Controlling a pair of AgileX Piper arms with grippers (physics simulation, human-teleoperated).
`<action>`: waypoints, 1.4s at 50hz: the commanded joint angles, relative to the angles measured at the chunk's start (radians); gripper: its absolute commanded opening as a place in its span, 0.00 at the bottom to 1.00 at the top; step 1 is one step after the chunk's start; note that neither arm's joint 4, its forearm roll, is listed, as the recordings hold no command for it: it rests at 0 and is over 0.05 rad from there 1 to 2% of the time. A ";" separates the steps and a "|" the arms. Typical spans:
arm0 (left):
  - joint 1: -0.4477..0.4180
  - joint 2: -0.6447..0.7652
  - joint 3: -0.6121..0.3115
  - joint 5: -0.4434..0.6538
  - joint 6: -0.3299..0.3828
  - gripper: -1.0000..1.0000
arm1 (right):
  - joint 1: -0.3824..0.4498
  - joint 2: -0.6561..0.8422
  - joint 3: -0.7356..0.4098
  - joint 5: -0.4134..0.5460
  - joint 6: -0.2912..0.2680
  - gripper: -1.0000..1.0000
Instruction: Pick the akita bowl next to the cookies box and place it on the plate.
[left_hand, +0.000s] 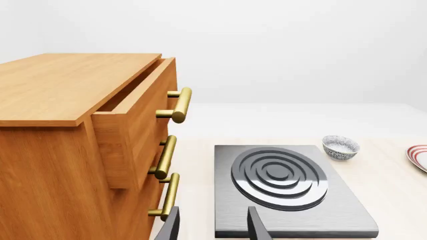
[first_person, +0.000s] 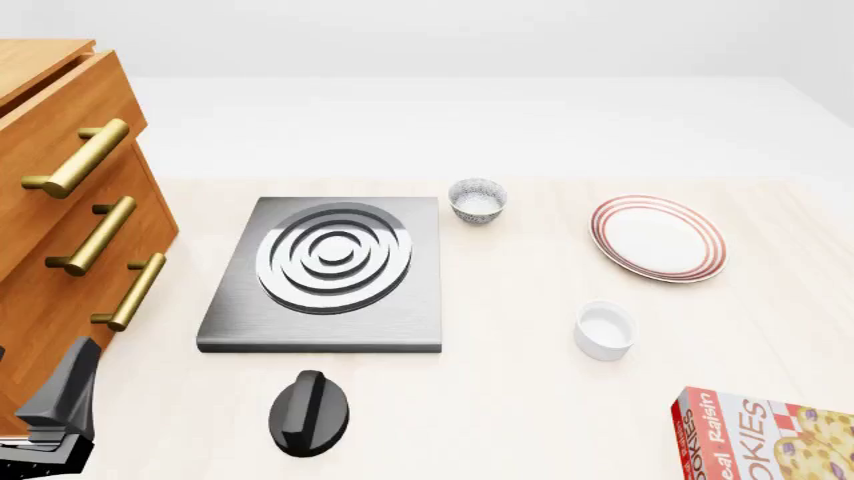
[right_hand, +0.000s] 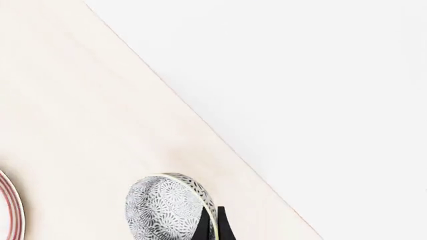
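Right end effector (right_hand: 211, 225) clamps akita bowl's (right_hand: 163, 207) rim near plate (right_hand: 10, 210).

Wooden dresser (left_hand: 60, 150) beside grey stove slab (left_hand: 287, 192), patterned bowl (left_hand: 340, 147) beyond, plate (left_hand: 419, 157) at edge.

This is a simulated kitchen scene: a pale wooden table (first_person: 534, 400) carries a grey stove slab (first_person: 327, 275) with silver rings, a black knob (first_person: 310, 410) near the front edge, and a wooden drawer cabinet (first_person: 67, 200) at the left edge.
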 joint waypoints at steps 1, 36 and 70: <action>0.000 0.000 0.000 0.000 0.000 1.00 | 0.019 -0.076 -0.044 0.053 0.017 0.00; 0.000 0.000 0.000 0.000 0.000 1.00 | 0.133 -0.154 -0.146 0.219 0.421 0.00; 0.000 0.000 0.000 0.000 0.000 1.00 | 0.429 -0.249 0.144 -0.009 0.842 0.00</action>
